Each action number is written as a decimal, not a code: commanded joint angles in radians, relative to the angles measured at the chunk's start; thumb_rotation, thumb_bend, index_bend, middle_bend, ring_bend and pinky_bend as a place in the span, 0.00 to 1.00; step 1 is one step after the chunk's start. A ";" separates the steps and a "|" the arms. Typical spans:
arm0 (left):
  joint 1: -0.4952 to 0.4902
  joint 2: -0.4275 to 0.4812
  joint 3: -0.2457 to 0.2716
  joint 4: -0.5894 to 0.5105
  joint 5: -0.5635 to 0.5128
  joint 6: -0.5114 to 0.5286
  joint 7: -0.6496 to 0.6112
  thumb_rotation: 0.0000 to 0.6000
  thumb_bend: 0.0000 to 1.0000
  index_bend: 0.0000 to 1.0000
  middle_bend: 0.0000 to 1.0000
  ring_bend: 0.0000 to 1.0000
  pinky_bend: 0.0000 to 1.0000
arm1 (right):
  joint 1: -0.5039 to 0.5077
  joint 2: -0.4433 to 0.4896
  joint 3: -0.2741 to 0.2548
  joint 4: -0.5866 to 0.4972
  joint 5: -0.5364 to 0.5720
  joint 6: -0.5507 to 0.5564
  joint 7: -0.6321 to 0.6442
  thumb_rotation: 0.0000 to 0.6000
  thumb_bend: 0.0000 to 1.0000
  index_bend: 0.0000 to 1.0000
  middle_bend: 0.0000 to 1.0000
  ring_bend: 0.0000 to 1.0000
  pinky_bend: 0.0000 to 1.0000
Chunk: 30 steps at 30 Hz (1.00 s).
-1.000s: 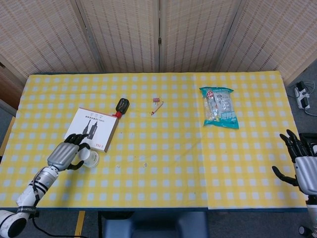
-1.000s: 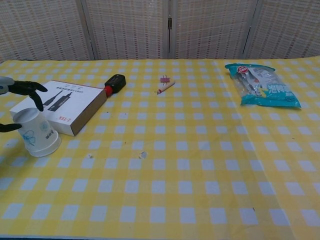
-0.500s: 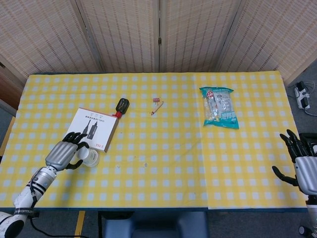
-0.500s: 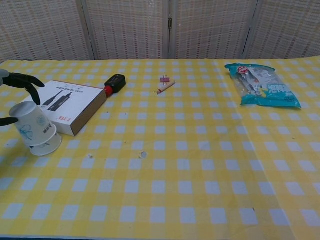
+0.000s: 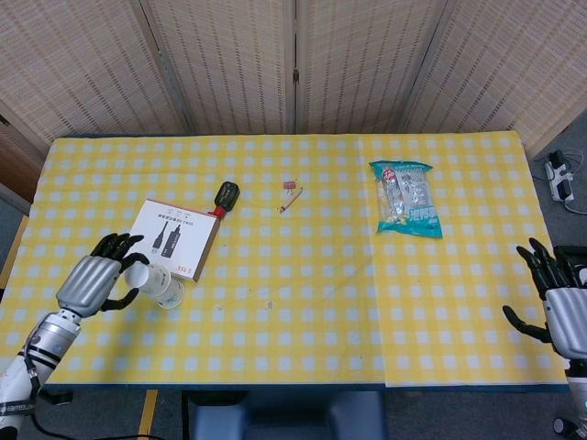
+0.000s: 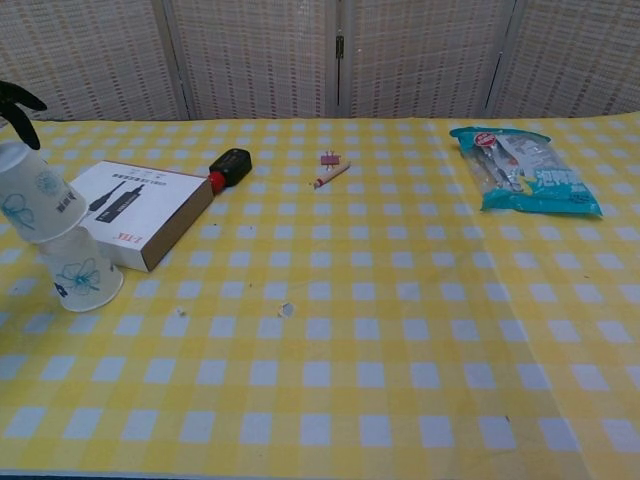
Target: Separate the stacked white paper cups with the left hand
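Observation:
Two white paper cups with blue print stand upside down at the table's left. The lower cup (image 6: 82, 276) (image 5: 169, 293) sits on the cloth. The upper cup (image 6: 36, 198) (image 5: 138, 278) is raised and tilted, its rim just over the lower cup's top. My left hand (image 5: 90, 281) grips the upper cup; only its dark fingers (image 6: 20, 101) show in the chest view. My right hand (image 5: 556, 299) hangs off the table's right edge, fingers spread, holding nothing.
A white box (image 5: 174, 236) (image 6: 130, 210) lies just behind the cups. A black-and-red device (image 5: 225, 195), a pink clip with a pencil stub (image 5: 292, 194) and a snack bag (image 5: 408, 209) lie further back and right. Yellow checked cloth (image 5: 312, 302) covers the table.
My left hand has risen, lifting the upper cup almost off the lower one, which stays on the table. The right hand has not moved.

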<state>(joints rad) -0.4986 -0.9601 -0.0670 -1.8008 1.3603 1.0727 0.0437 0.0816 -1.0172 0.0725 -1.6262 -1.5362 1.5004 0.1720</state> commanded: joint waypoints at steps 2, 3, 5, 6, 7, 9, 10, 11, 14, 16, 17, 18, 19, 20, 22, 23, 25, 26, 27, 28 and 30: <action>0.021 0.014 -0.003 0.006 -0.011 0.020 -0.004 1.00 0.43 0.41 0.12 0.01 0.00 | 0.000 0.000 0.000 0.000 -0.001 0.001 0.000 1.00 0.30 0.03 0.03 0.13 0.02; 0.026 0.012 -0.002 0.013 -0.020 0.021 0.000 1.00 0.43 0.41 0.12 0.01 0.00 | 0.001 0.000 0.000 0.000 -0.002 0.001 0.000 1.00 0.30 0.03 0.03 0.13 0.02; 0.034 0.004 0.001 0.028 -0.036 0.020 0.001 1.00 0.43 0.41 0.12 0.01 0.00 | 0.003 -0.001 0.000 0.000 -0.002 -0.002 -0.001 1.00 0.30 0.03 0.03 0.13 0.02; 0.036 -0.001 0.004 0.037 -0.041 0.017 0.000 1.00 0.43 0.41 0.12 0.01 0.00 | 0.004 -0.002 0.000 -0.001 -0.003 -0.003 -0.003 1.00 0.30 0.03 0.03 0.13 0.02; 0.038 -0.010 0.006 0.051 -0.049 0.011 0.003 1.00 0.43 0.41 0.12 0.01 0.00 | 0.006 -0.003 0.000 -0.002 -0.004 -0.006 -0.005 1.00 0.30 0.03 0.03 0.13 0.02; 0.041 -0.025 0.012 0.074 -0.060 0.004 0.015 1.00 0.43 0.41 0.12 0.01 0.00 | 0.008 -0.004 -0.001 -0.005 -0.007 -0.008 -0.009 1.00 0.30 0.03 0.03 0.13 0.02; 0.042 -0.036 0.014 0.088 -0.066 0.000 0.023 1.00 0.43 0.41 0.12 0.01 0.00 | 0.008 -0.004 -0.001 -0.006 -0.007 -0.009 -0.011 1.00 0.30 0.03 0.03 0.13 0.02; 0.043 -0.052 0.018 0.107 -0.074 -0.006 0.033 1.00 0.43 0.41 0.12 0.01 0.00 | 0.008 -0.004 -0.001 -0.008 -0.008 -0.008 -0.013 1.00 0.30 0.03 0.03 0.13 0.02; 0.041 -0.092 0.025 0.149 -0.090 -0.025 0.052 1.00 0.43 0.41 0.12 0.01 0.00 | 0.008 -0.002 -0.001 -0.014 -0.006 -0.007 -0.019 1.00 0.30 0.02 0.03 0.12 0.03; 0.039 -0.117 0.028 0.174 -0.096 -0.037 0.060 1.00 0.43 0.41 0.12 0.01 0.00 | 0.007 0.000 -0.001 -0.018 -0.005 -0.006 -0.023 1.00 0.30 0.03 0.03 0.12 0.02; 0.038 -0.133 0.030 0.190 -0.099 -0.043 0.062 1.00 0.43 0.41 0.12 0.01 0.00 | 0.006 0.001 -0.001 -0.019 -0.005 -0.005 -0.024 1.00 0.30 0.03 0.03 0.12 0.02; 0.036 -0.144 0.030 0.201 -0.100 -0.047 0.063 1.00 0.43 0.41 0.12 0.01 0.00 | 0.005 0.001 -0.002 -0.021 -0.004 -0.005 -0.025 1.00 0.30 0.03 0.03 0.12 0.02; 0.035 -0.153 0.031 0.211 -0.102 -0.051 0.064 1.00 0.43 0.41 0.12 0.01 0.00 | 0.005 0.001 -0.002 -0.022 -0.004 -0.005 -0.027 1.00 0.30 0.03 0.03 0.12 0.02; 0.035 -0.161 0.031 0.220 -0.103 -0.055 0.067 1.00 0.43 0.41 0.12 0.01 0.00 | 0.004 0.002 -0.002 -0.023 -0.003 -0.004 -0.028 1.00 0.30 0.03 0.03 0.12 0.02; 0.035 -0.176 0.031 0.236 -0.105 -0.056 0.072 1.00 0.43 0.41 0.12 0.01 0.00 | 0.002 0.003 -0.003 -0.025 -0.002 -0.002 -0.029 1.00 0.30 0.02 0.03 0.13 0.02; 0.035 -0.186 0.030 0.245 -0.106 -0.056 0.075 1.00 0.43 0.41 0.12 0.01 0.00 | 0.001 0.003 -0.003 -0.026 0.000 -0.002 -0.029 1.00 0.30 0.03 0.03 0.13 0.02; 0.035 -0.198 0.031 0.255 -0.107 -0.056 0.079 1.00 0.43 0.41 0.12 0.01 0.00 | 0.000 0.002 -0.003 -0.026 0.001 -0.002 -0.030 1.00 0.30 0.03 0.03 0.13 0.02; 0.035 -0.201 0.032 0.257 -0.107 -0.058 0.081 1.00 0.43 0.41 0.12 0.01 0.00 | 0.001 0.002 -0.003 -0.026 0.001 -0.002 -0.030 1.00 0.30 0.03 0.03 0.13 0.02; 0.035 -0.203 0.033 0.259 -0.107 -0.059 0.083 1.00 0.43 0.41 0.12 0.01 0.00 | 0.001 0.002 -0.004 -0.026 0.001 -0.003 -0.031 1.00 0.30 0.03 0.03 0.13 0.02; 0.035 -0.206 0.033 0.261 -0.108 -0.060 0.088 1.00 0.43 0.41 0.12 0.01 0.00 | 0.001 0.001 -0.004 -0.025 0.001 -0.004 -0.031 1.00 0.30 0.02 0.03 0.13 0.02; 0.036 -0.216 0.034 0.268 -0.109 -0.058 0.100 1.00 0.42 0.41 0.12 0.01 0.00 | 0.002 0.000 -0.003 -0.025 0.001 -0.004 -0.031 1.00 0.30 0.03 0.03 0.13 0.02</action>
<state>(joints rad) -0.4628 -1.1730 -0.0333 -1.5357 1.2522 1.0139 0.1400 0.0837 -1.0170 0.0696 -1.6511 -1.5349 1.4959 0.1410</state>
